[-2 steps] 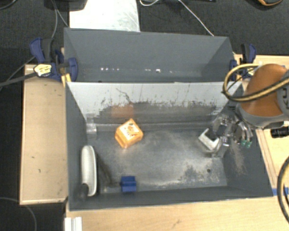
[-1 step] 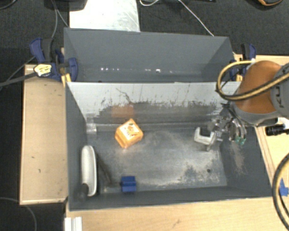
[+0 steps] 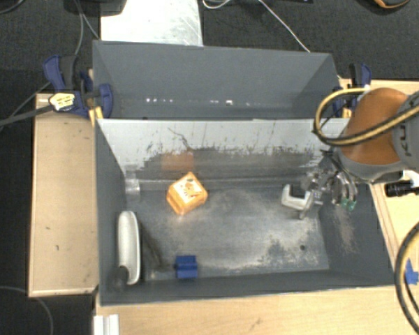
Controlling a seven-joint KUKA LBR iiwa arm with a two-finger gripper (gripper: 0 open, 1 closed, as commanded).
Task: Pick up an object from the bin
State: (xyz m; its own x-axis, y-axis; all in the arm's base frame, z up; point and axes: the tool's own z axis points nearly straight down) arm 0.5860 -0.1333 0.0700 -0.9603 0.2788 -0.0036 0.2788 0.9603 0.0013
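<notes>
1. Nearest the front, a small blue block point(image 3: 186, 266) is seen lying on the bin floor point(image 3: 265, 236), near the lower end of a long white thing point(image 3: 128, 246) that is laid along the left wall point(image 3: 106, 187). The blue block is judged light and stiff, with flat sides that could be pinched squarely. The long white thing is judged smooth and apt to slip unless it is taken across its narrow width
2. Farther in, at the right, the gripper point(image 3: 302, 202) is held low at a small white thing. Whether it is wide or narrow cannot be told, and nothing can be said to be held by it
3. At about the same depth, left of centre and well apart from the gripper, an orange-yellow box point(image 3: 186, 194) is found, turned askew to the walls. It is judged light, fairly stiff, perhaps easily dented, and best taken across two opposite flat faces, for which the wrist would have to be turned
4. Just behind the box, by the left wall, a small clear thing point(image 3: 131, 185) is made out; its kind cannot be told, and it is judged slippery
5. The bin floor is seen as hard, scuffed metal on which a nudged thing is likely to slide. Open room is left all around the box, little beside the long white thing, and the back wall point(image 3: 216, 142) is close to the small clear thing and the gripper
</notes>
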